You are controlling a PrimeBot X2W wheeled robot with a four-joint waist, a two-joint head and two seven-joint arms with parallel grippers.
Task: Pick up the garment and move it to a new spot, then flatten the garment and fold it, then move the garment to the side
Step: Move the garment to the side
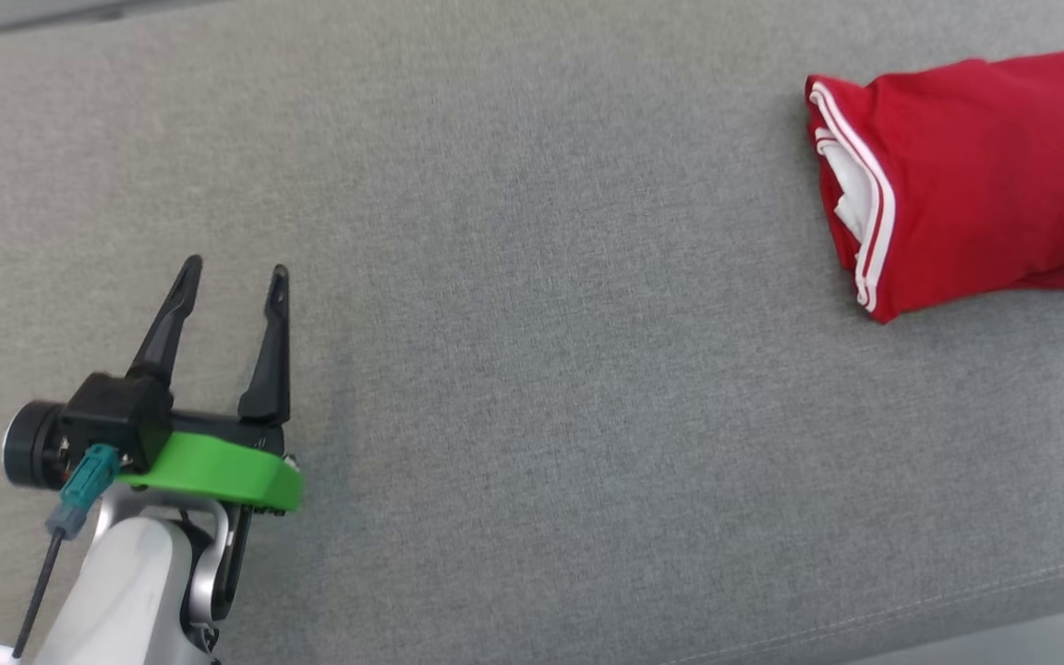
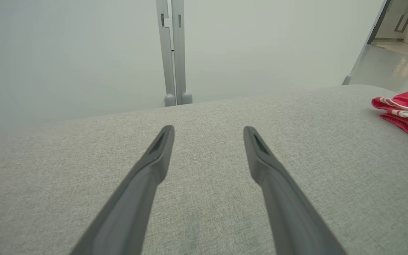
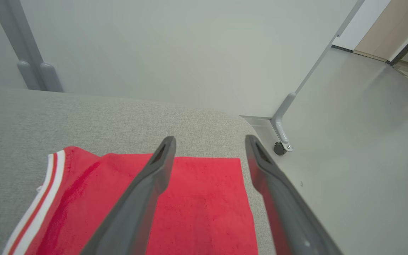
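Grey fabric desk [image 1: 532, 388], folded red garment [image 1: 975, 175] near its edge. My right fingers [image 3: 147, 184] hover spread over it; left fingers [image 1: 264, 360] spread, empty. I reckon a careless nudge slides it off.

The left gripper [image 1: 235, 274] is seen at the lower left of the head view, carried on a pale forearm [image 1: 126, 591] with a green collar [image 1: 218, 471] at the wrist. Its two dark fingers [image 1: 269, 360] are pointed up that view and held well apart. The right gripper [image 3: 210, 140] is likewise held spread in its own wrist view, the fingers parted to a similar width.
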